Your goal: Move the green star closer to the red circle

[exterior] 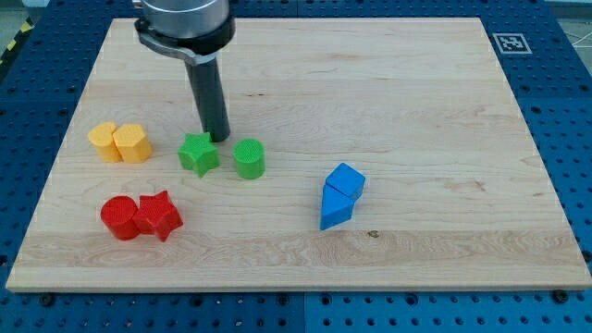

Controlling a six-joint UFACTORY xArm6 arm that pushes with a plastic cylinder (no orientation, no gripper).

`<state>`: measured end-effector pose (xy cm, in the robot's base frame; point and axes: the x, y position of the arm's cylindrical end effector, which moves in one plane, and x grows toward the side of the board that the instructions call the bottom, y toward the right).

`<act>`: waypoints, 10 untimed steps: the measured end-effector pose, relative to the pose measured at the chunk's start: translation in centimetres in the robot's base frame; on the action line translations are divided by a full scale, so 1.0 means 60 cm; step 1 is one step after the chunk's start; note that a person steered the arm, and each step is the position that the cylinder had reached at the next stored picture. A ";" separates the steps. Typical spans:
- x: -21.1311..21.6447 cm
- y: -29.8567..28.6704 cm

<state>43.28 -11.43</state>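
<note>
A pale wooden board is seen laid across a blue perforated table, with a small black-and-white marker printed near the board's top right corner. From the view's top, the arm's dark rod is lowered to the board, and my tip is placed just beside the green star, at its upper right edge; whether contact is made cannot be told. No pincer is fitted to the arm, so nothing is held.

The green star is found left of centre, with a green cylinder close on its right. The red circle is set below and to the left of the star, apart from it, and is touched on its right by a red star. Two yellow blocks, one at the left and one at the right, are pressed together at the board's left side. Right of centre, a blue cube is seated against a blue wedge-like block.
</note>
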 end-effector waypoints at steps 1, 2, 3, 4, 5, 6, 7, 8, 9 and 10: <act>0.024 -0.034; 0.062 -0.053; 0.064 -0.062; 0.038 -0.052; 0.014 0.011; 0.022 0.041; 0.062 0.041; 0.102 0.044; 0.118 0.036; 0.120 -0.013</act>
<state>50.50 -12.20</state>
